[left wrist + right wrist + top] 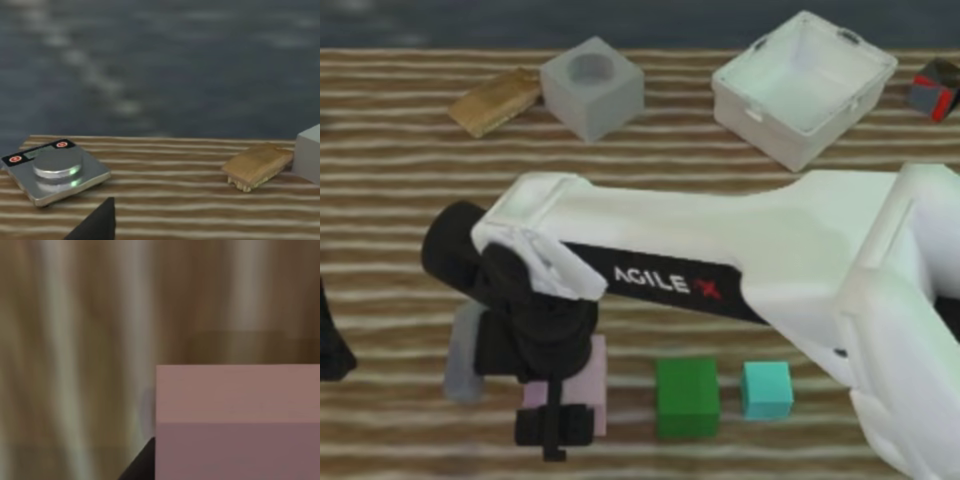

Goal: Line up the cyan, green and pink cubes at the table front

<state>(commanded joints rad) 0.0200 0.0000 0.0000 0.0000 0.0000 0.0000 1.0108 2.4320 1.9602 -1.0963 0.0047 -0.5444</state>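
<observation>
Pale pink cube [595, 385], left of the green cube [687, 396] in the front row on the striped surface [720, 150], looks rigid, light and smooth-sided, best pinched across flat opposite faces; right gripper [554, 425] sits over it, closure hidden

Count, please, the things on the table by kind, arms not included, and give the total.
Plain colour cubes: 3, pink cube, green cube, cyan cube
Grey cube with a round hollow: 1
Small dark cube with red marks: 1
White bin: 1
Wooden brush: 1
Scale: 1
Total: 8
</observation>
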